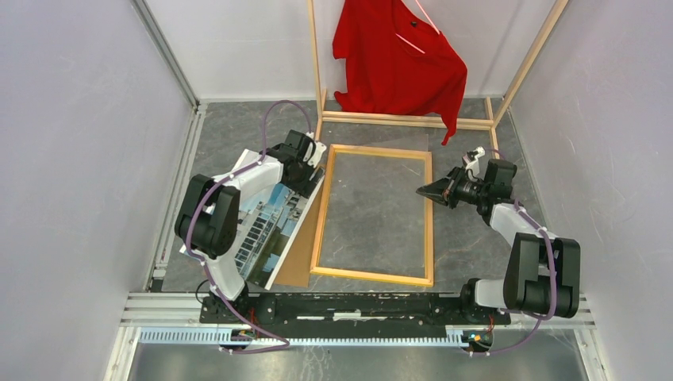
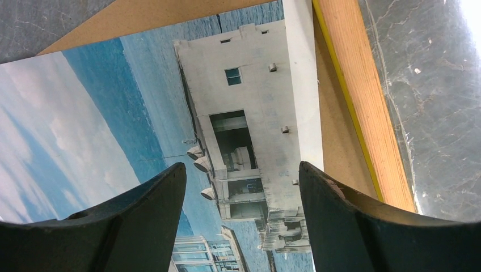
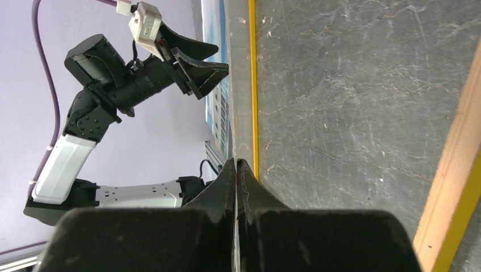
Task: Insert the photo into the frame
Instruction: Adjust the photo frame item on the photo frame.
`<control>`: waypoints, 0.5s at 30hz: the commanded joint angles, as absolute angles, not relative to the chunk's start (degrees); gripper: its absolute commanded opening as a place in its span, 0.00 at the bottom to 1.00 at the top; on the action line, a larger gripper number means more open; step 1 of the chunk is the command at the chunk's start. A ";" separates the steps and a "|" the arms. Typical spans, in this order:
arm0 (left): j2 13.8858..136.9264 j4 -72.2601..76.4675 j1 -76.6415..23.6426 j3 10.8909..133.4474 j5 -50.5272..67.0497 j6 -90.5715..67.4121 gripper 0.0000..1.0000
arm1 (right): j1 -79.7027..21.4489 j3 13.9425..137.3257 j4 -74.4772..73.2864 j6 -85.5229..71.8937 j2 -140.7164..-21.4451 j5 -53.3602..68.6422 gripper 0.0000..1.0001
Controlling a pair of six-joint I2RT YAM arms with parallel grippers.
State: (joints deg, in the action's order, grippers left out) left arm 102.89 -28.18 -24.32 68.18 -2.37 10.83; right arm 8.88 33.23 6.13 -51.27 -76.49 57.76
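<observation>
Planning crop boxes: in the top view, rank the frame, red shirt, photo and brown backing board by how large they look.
1. frame, by its outline.
2. red shirt.
3. photo, partly under the left arm, so unsure against the shirt.
4. backing board, only a sliver showing.

The photo (image 2: pixel 170 102) is blue-white, the frame (image 2: pixel 357 85) tan, perhaps yellow-edged.

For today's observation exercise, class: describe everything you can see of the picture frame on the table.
The frame is a thin, empty rectangle of light wood, lying flat on the grey table, plain side up, with yellow showing along its edges. Its left rail runs along the brown backing board. The shut right gripper hovers at its right rail; contact is unclear.
</observation>
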 commanded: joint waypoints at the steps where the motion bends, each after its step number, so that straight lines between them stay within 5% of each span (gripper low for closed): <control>1: 102.91 -26.73 -24.99 69.35 -1.32 7.31 0.79 | 10.21 33.01 4.18 -47.16 -76.83 58.01 0.00; 15: 105.21 -25.97 -27.55 69.52 -2.71 6.86 0.79 | 10.42 33.55 4.90 -45.94 -78.02 58.96 0.00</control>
State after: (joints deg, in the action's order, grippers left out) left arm 104.03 -28.05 -27.16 68.18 -2.68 9.23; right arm 10.28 32.21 3.75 -47.00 -77.65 57.76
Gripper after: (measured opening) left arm 0.793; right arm 0.007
